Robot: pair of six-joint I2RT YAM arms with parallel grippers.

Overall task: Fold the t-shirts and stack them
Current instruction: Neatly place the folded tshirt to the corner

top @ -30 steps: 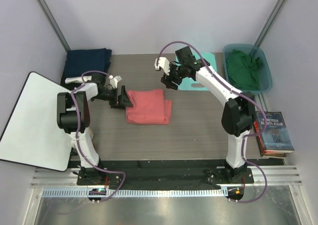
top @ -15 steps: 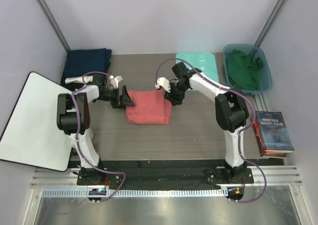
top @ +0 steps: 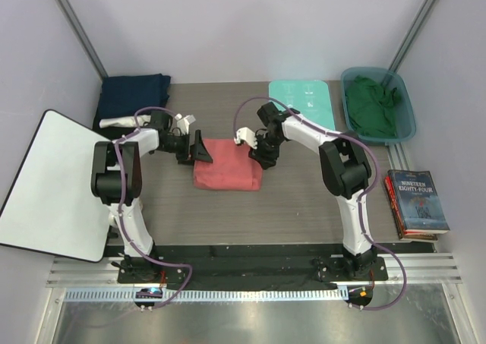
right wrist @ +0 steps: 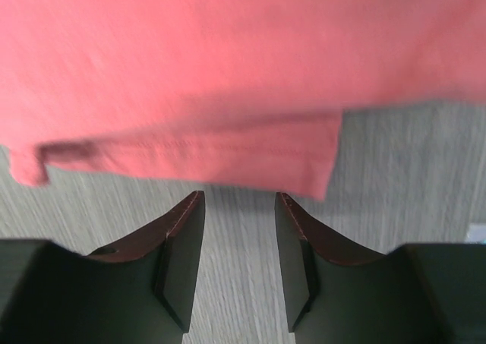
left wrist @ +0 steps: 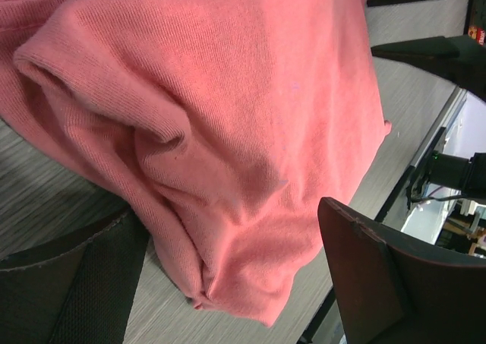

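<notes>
The folded red shirt (top: 228,175) lies mid-tabletop (top: 304,200); the left claw (top: 200,151) is spread across its left edge; the right claw (top: 258,154), partly spread and empty, sits just off its right edge; each should go in low and pinch all layers together, or the fold may sag.

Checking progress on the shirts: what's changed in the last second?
The right tool swung from over the board to the right edge of the red shirt, open. The left tool edged right, open around its left edge. Nothing gripped. Navy shirt, bin and board stayed put.
</notes>
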